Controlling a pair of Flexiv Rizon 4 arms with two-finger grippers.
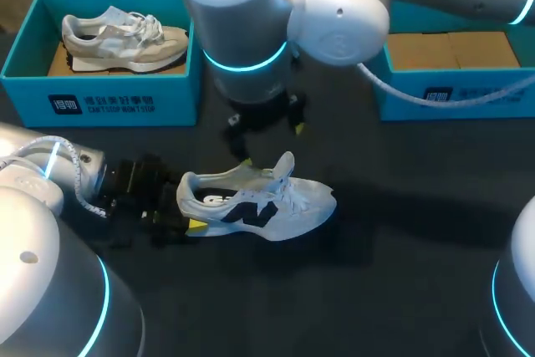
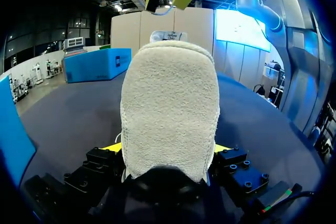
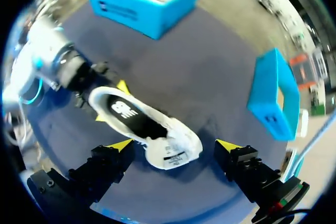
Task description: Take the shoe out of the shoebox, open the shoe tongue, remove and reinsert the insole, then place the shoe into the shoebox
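At the heel (image 2: 170, 108), left fingers (image 2: 113, 147) clamp the shoe (image 1: 259, 202) — right wrist view best shows right fingers (image 3: 119, 145) wide above it

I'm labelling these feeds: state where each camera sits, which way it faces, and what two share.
Head view: above and behind, looking down on the table; both arms show, the left pincer gripping the shoe by its heel.
Left wrist view: low behind that heel, facing along the shoe; its yellow tips flank it.
Right wrist view: over the shoe, facing down; the right pincer open.
Both wrist views share the shoe.
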